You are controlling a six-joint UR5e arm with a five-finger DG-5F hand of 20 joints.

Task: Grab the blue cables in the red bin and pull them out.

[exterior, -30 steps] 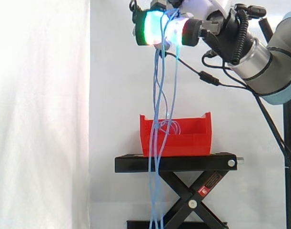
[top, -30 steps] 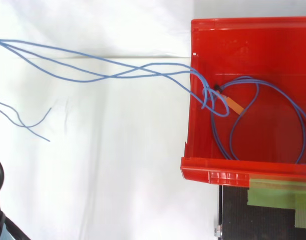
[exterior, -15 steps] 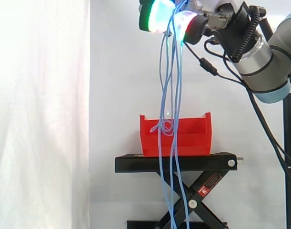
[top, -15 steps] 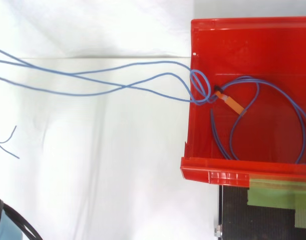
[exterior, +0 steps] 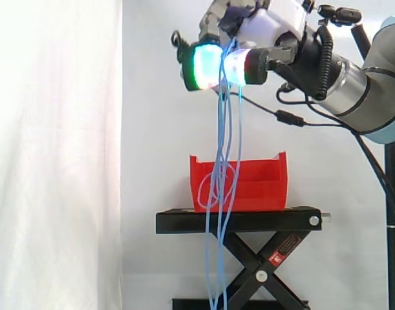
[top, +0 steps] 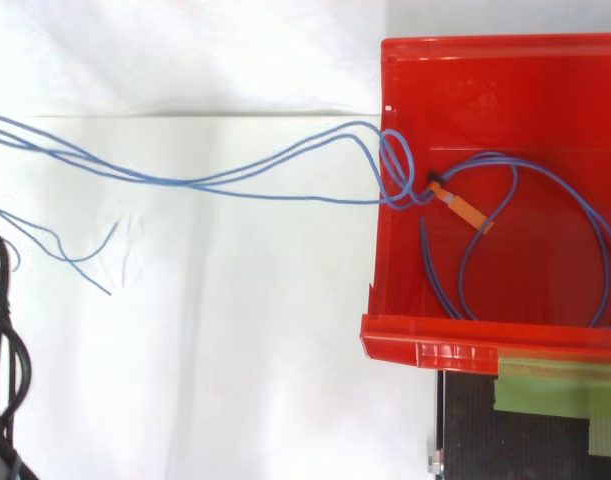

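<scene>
Grips the blue cables [top: 190, 183] with the hand [exterior: 268, 29], glowing pads [exterior: 207, 64] closed together on several strands (no telling exactly how many in the bunch). Holds them high, well above the red bin [exterior: 262, 184].

Straight below the hand: long blue lines hanging past the bin's front wall, past the black stand [exterior: 249, 221] beneath it, and on toward the floor.

Judged partway done: raised and drawn over the rim, not yet pulled free. Farther from the hand, inside the bin, at least 1 wide loop [top: 461, 275] lying on the red floor. Also a small tangle of turns against the wall nearest the hand, just beside an orange tag [top: 468, 210].

Left to do, by the look of it: more travel up or away, enough to slide that loop out. Possibly a snag at the tangle, so worth watching for any lift or shift of the bin.

Out beyond the rim in the top view, 2 or so loose ends [top: 80, 262] curling over white ground.

Under the bin, a scissor-type stand, matte black, with strips of green tape [top: 555, 385] on its top. Behind it all, a white curtain [exterior: 55, 161].
</scene>
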